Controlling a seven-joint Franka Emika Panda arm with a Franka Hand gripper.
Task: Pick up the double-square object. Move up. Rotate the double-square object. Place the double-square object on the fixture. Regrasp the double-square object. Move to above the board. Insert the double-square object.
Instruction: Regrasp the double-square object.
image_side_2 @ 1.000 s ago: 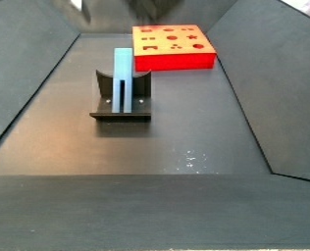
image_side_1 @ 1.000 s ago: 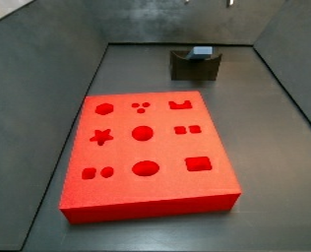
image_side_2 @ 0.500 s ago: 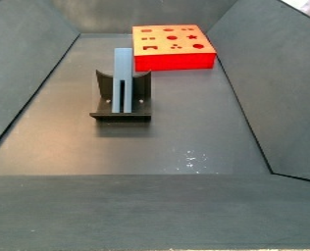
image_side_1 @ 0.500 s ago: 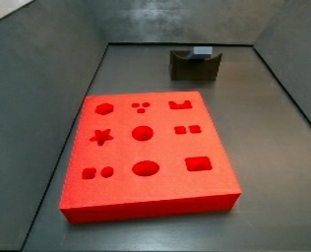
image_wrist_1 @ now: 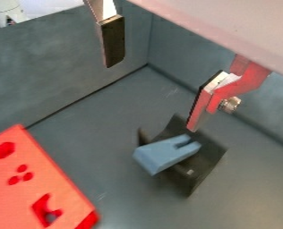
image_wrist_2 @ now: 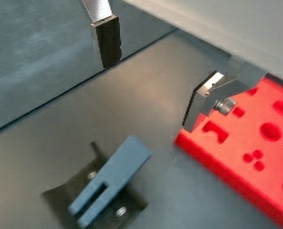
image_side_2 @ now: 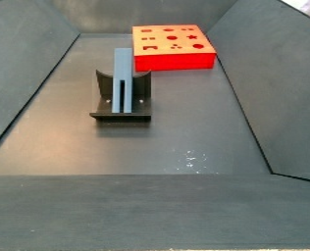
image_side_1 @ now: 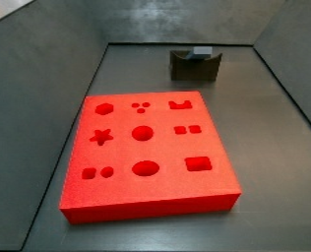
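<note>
The double-square object point(image_side_2: 124, 74) is a slim blue-grey bar lying in the notch of the dark fixture point(image_side_2: 103, 95); it shows only as a small blue tip point(image_side_1: 201, 51) on the fixture point(image_side_1: 194, 68) in a side view. The red board point(image_side_1: 145, 148) lies flat on the floor, also seen in a side view point(image_side_2: 174, 47). My gripper point(image_wrist_1: 154, 94) is open and empty, high above the bar point(image_wrist_1: 168, 154) and the fixture point(image_wrist_1: 194, 174). In a wrist view the gripper point(image_wrist_2: 150, 94) hangs over the bar point(image_wrist_2: 117, 170), between the fixture point(image_wrist_2: 70, 192) and the board point(image_wrist_2: 258, 152). The gripper is out of both side views.
Grey sloped walls point(image_side_1: 40, 59) enclose the dark floor point(image_side_2: 158, 147) on all sides. The board point(image_wrist_1: 24, 179) sits apart from the fixture, with bare floor between them.
One second ago the fingertips showed at the upper edge of both side views. They have risen out of both. The bar, fixture and board have not moved.
</note>
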